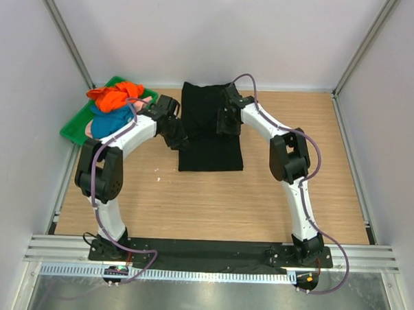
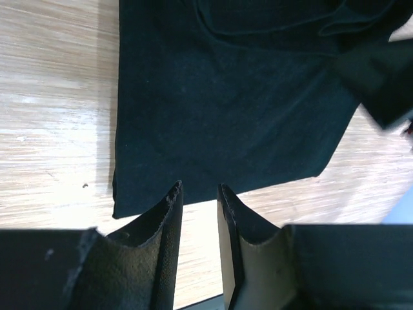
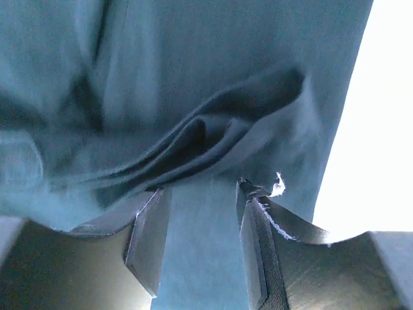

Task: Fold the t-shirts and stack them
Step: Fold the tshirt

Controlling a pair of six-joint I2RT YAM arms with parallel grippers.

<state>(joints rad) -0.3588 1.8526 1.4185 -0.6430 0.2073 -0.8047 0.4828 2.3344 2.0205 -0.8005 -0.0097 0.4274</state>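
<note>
- a large plain black cloth t-shirt [image 1: 209, 138] lay folded into a tall rectangle on a light brown wooden table [image 1: 225, 204], at the middle of its far half
- a green rectangular plastic tray [image 1: 72, 132] sat at the far left corner of the table, well apart from the black shirt
- in the tray lay a crumpled orange cloth t-shirt [image 1: 117, 96] on top of a blue cloth t-shirt [image 1: 111, 122], with a bit of pink cloth [image 1: 91, 129] showing at the near side
- the left gripper [image 1: 175, 138] hung at the left edge of the black shirt, near its lower half
- from the left wrist, the left gripper [image 2: 199, 188] had its fingers a narrow way apart with nothing between them; bare wood showed in the gap, and the fingertips sat just beside the edge of the black shirt [image 2: 226, 97]
- the right gripper [image 1: 228, 121] hung over the right side of the black shirt, towards its far end
- from the right wrist, the right gripper [image 3: 199, 187] had its fingers parted and holding nothing; a raised crease of the cloth [image 3: 193, 77] lay just beyond the fingertips
</note>
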